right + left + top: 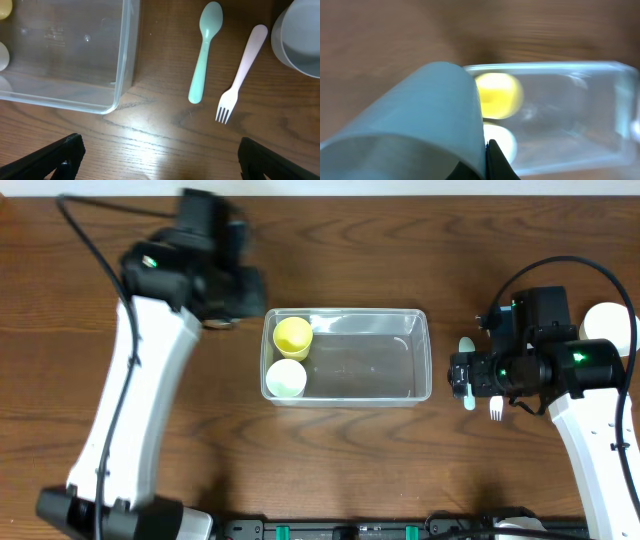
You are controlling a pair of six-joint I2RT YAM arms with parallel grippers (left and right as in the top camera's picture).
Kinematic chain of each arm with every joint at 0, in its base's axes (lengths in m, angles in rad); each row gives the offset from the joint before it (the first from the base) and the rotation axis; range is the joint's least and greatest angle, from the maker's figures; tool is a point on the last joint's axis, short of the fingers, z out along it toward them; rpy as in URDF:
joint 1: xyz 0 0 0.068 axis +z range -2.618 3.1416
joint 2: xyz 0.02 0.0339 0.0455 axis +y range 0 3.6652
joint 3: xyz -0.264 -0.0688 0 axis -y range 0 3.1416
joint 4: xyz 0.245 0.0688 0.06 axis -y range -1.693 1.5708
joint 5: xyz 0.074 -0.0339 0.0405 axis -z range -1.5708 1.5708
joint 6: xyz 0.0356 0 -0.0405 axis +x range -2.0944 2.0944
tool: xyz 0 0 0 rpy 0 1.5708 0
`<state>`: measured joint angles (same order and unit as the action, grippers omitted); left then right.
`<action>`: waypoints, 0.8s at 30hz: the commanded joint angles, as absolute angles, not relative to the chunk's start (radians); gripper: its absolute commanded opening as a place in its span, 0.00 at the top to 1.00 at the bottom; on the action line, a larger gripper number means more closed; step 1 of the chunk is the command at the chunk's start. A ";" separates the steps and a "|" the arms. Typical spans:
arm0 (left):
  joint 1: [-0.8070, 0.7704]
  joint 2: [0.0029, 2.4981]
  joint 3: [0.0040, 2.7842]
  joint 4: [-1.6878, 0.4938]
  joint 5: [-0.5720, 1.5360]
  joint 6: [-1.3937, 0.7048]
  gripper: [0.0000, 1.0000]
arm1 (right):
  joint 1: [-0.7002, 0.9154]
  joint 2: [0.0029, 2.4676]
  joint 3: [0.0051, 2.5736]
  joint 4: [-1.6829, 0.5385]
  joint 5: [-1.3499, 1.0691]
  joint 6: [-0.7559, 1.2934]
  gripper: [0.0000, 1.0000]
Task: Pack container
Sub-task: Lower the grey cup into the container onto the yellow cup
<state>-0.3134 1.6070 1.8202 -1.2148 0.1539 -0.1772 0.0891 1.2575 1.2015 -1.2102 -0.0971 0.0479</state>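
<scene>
- The left gripper (232, 298), just off the container's left end, is clenched on the wall of a blue cup (415, 130). Such a thin pinch could let the cup swing or slip out before it is over the container.
- The container (345, 311) sits mid-table, between the two arms. It looks light, so a cup or finger knocking its rim could shove it askew.
- A yellow cup (293, 334) and a white cup (286, 377) fill its left end. Lowering the blue cup there could land it on them and tip one; the free floor to their right looks safer.
- The right gripper (167, 157) hangs released, jaws wide, above bare table (165, 125) off the container's right end. Coming down carelessly, it could clip that corner.
- The spoon (204, 55) and fork (242, 70) lie flat, near each other. Fingers closing on one could scrape the table or drag the other.
- The bowl (300, 40), beside the fork's handle, could get bumped.
</scene>
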 commanded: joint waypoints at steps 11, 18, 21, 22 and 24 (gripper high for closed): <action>-0.588 1.796 1.876 -1.202 0.078 -0.146 0.94 | 0.097 1.261 1.219 -1.209 -0.094 0.036 0.01; -0.595 1.919 1.876 -1.210 0.078 -0.146 0.94 | 0.097 1.261 1.219 -1.208 -0.093 0.036 0.01; -0.595 1.968 1.876 -1.209 0.078 -0.130 0.94 | 0.097 1.261 1.219 -1.208 -0.093 0.036 0.01; -0.597 1.983 1.876 -1.209 0.078 -0.128 0.94 | 0.097 1.261 1.219 -1.208 -0.094 0.036 0.01; -0.599 2.008 1.876 -1.208 0.078 -0.123 0.94 | 0.097 1.261 1.219 -1.208 -0.093 0.036 0.01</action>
